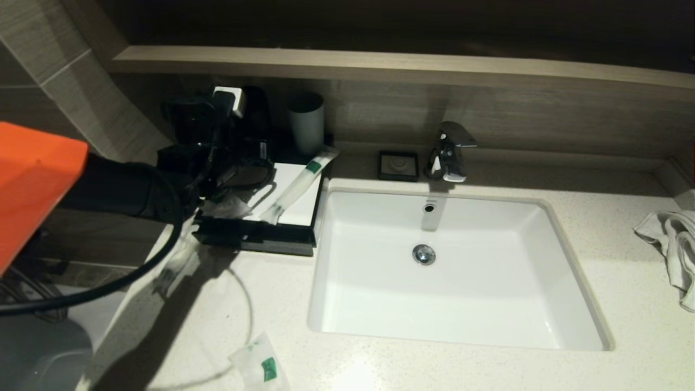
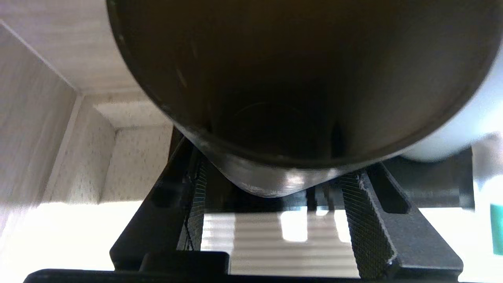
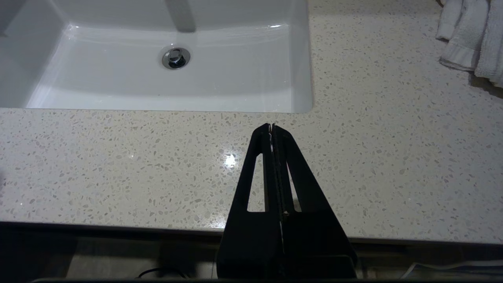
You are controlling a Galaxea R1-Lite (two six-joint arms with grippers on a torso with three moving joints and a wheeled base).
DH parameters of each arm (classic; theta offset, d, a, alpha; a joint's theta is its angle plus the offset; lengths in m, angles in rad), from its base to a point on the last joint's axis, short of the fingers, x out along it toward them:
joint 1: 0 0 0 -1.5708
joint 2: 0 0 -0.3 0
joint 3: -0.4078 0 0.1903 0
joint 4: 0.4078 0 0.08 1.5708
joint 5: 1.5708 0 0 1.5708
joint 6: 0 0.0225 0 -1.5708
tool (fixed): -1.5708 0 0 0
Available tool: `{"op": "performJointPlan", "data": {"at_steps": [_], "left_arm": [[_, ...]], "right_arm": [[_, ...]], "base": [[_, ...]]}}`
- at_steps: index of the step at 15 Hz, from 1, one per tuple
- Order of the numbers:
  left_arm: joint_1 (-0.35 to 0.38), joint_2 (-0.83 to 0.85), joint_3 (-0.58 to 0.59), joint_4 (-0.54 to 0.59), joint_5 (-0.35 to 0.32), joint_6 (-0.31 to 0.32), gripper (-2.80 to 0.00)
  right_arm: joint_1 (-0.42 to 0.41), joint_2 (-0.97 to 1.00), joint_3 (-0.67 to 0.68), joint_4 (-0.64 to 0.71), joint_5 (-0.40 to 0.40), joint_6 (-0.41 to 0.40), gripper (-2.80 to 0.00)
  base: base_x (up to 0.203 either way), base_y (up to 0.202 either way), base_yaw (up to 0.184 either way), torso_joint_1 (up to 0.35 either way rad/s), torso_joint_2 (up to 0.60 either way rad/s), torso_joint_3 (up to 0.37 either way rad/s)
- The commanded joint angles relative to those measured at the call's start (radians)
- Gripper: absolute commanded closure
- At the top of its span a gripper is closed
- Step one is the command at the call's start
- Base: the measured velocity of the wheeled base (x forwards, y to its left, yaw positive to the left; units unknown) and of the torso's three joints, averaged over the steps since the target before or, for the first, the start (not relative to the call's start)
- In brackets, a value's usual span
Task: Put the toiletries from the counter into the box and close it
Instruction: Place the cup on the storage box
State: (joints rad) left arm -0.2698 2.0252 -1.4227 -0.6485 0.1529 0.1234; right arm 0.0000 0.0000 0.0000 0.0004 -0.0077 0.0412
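left gripper (image 1: 239, 163) low over box (image 1: 271, 228)

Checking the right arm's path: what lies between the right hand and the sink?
Only bare speckled counter lies between the right hand and the sink, as the right wrist view shows.

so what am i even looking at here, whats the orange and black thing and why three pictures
It is a two-armed robot tidying a bathroom counter. One picture comes from its head camera, the other two from cameras on its wrists. The orange and black shape is its left arm, reaching over the black box beside the sink. The left gripper is partly open and holds a cup. A long sachet lies across the box; a green-labelled packet waits on the counter. The right gripper is shut, parked at the counter's front edge.
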Motion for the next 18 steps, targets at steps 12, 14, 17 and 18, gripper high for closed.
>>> {"op": "performJointPlan", "data": {"at_steps": [12,14,17,18], "left_arm": [[0.0,0.056,-0.05,0.0,0.002,0.002,0.0],[0.0,0.062,-0.069,0.005,0.002,0.002,0.0],[0.0,0.064,-0.104,0.029,0.002,0.001,0.0],[0.0,0.064,-0.107,0.03,0.002,0.001,0.0]], "right_arm": [[0.0,0.0,0.0,0.0,0.0,0.0,0.0],[0.0,0.0,0.001,0.0,0.0,0.0,0.0],[0.0,0.0,0.0,0.0,0.0,0.0,0.0],[0.0,0.0,0.001,0.0,0.0,0.0,0.0]], "base": [[0.0,0.0,0.0,0.0,0.0,0.0],[0.0,0.0,0.0,0.0,0.0,0.0],[0.0,0.0,0.0,0.0,0.0,0.0],[0.0,0.0,0.0,0.0,0.0,0.0]]}}
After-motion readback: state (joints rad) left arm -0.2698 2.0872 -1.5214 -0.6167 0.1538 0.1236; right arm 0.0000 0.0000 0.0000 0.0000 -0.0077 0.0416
